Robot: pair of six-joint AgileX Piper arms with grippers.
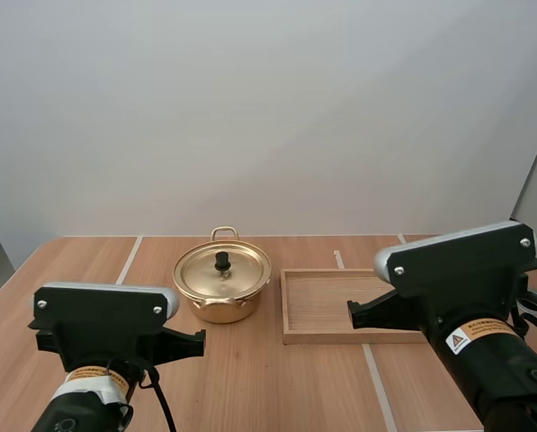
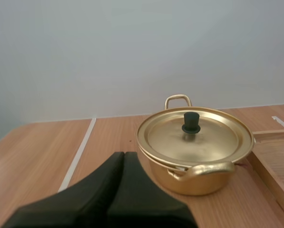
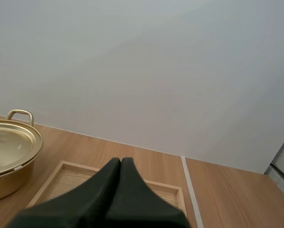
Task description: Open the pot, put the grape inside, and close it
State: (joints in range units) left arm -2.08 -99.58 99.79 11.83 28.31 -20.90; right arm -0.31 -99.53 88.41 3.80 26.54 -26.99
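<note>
Pot, lid on, beside wooden tray; left fingers and right fingers pressed together; arm label unreadable

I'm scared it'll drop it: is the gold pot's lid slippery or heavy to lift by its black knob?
The lid looks thin and shiny, so probably light, stiff and slippery. Its small black knob likely gives a better pinch. Held there, it may tilt.

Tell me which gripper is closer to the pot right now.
Left. The left gripper sits just short of the pot; the right gripper is farther off, at the wooden tray beside it.
</note>
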